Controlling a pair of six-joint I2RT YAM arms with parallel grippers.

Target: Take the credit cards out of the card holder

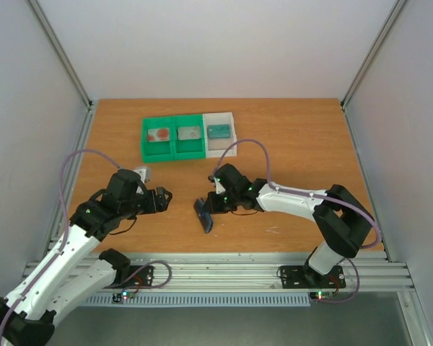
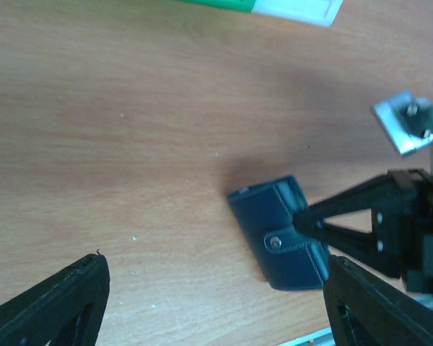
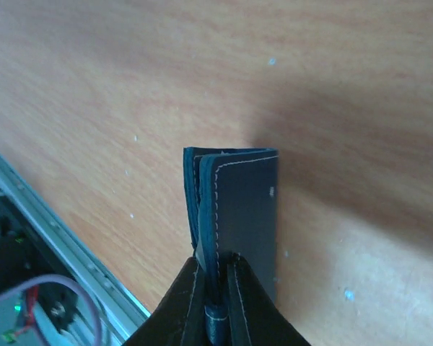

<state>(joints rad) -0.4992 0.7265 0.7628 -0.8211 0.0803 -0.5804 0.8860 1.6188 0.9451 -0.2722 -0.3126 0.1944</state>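
The card holder (image 1: 204,215) is a dark blue stitched wallet, folded shut and standing on edge on the wooden table. My right gripper (image 1: 211,206) is shut on its side tab and edge. The right wrist view shows the card holder (image 3: 249,205) end-on, pinched at the right gripper (image 3: 218,292). My left gripper (image 1: 164,199) stands open a short way to its left, holding nothing. From the left wrist, the card holder (image 2: 280,232) lies ahead and to the right of the left gripper (image 2: 216,310). One credit card (image 1: 157,135) with a red blotch lies in the tray.
A green-and-white compartment tray (image 1: 175,148) sits at the back of the table, with a greyish card (image 1: 188,133) and a teal item (image 1: 218,131) in its other compartments. A metal rail (image 1: 224,268) runs along the near edge. White walls enclose the sides.
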